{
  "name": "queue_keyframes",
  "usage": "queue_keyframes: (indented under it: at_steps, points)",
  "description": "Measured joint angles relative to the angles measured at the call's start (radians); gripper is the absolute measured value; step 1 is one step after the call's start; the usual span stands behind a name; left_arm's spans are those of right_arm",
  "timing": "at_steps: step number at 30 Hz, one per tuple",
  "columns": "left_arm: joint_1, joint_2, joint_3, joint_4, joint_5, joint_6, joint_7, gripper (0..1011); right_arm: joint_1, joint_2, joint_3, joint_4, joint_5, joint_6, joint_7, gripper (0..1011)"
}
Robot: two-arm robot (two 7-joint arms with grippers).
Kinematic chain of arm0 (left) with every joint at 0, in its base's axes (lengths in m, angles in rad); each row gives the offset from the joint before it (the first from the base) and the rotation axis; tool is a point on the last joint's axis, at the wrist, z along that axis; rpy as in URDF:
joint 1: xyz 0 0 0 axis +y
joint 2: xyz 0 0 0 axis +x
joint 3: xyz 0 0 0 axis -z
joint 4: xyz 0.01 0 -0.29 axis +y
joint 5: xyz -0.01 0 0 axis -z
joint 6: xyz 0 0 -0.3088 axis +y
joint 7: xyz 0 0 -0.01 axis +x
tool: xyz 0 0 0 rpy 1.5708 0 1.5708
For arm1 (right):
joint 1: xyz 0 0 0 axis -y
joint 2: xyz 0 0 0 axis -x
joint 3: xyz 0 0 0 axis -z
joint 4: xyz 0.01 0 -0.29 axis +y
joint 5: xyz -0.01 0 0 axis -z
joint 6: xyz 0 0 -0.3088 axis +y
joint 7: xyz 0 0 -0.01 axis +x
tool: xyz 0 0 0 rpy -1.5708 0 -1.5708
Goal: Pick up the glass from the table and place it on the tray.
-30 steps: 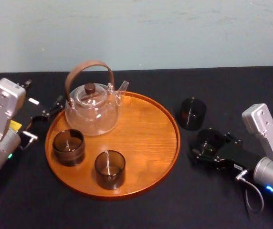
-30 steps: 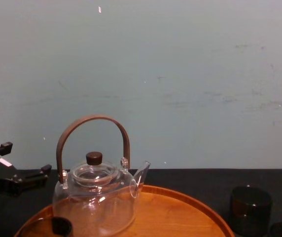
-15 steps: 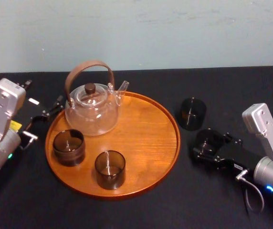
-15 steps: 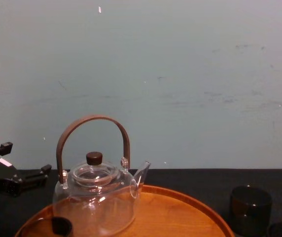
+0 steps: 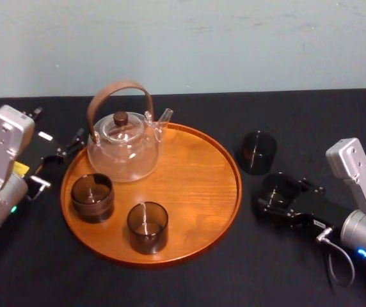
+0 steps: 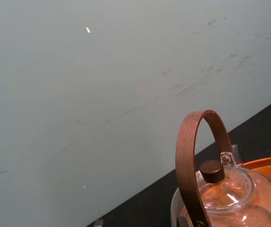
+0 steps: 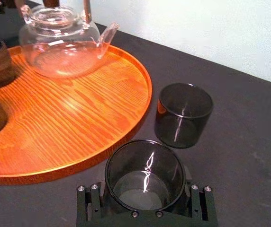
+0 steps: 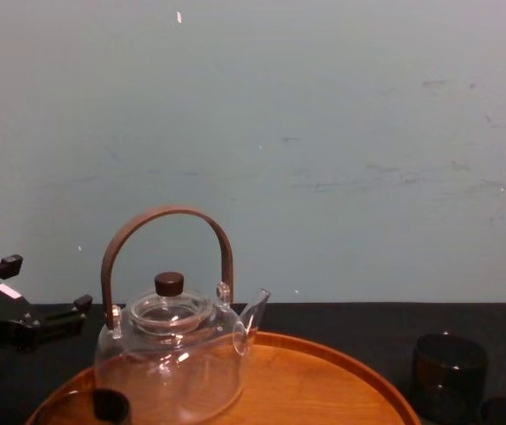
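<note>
right of tray [image 5: 196, 182] | right hand [image 5: 278, 194] grips glass [image 7: 145, 176] | left hand [image 5: 56, 134] open, left of tray

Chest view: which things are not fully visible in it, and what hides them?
- Tray: near part cut off by the lower edge.
- Glass on the tray: only its top above that edge.
- Glass at the right gripper: only its top, in the lower right corner.
- Left gripper, parked left of the tray: its body cut off by the left edge.
</note>
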Motion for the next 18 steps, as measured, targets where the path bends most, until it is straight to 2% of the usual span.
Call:
queue_keyframes:
  at_steps: [11, 18]
  points:
    - [0.000, 0.000, 0.000, 0.000, 0.000, 0.000, 0.000, 1001, -0.019, 0.017, -0.002, -0.067, 0.010, -0.004, 0.004, 907]
    - [0.000, 0.000, 0.000, 0.000, 0.000, 0.000, 0.000, 1001, -0.018, 0.020, -0.028, -0.115, -0.008, -0.005, 0.004, 907]
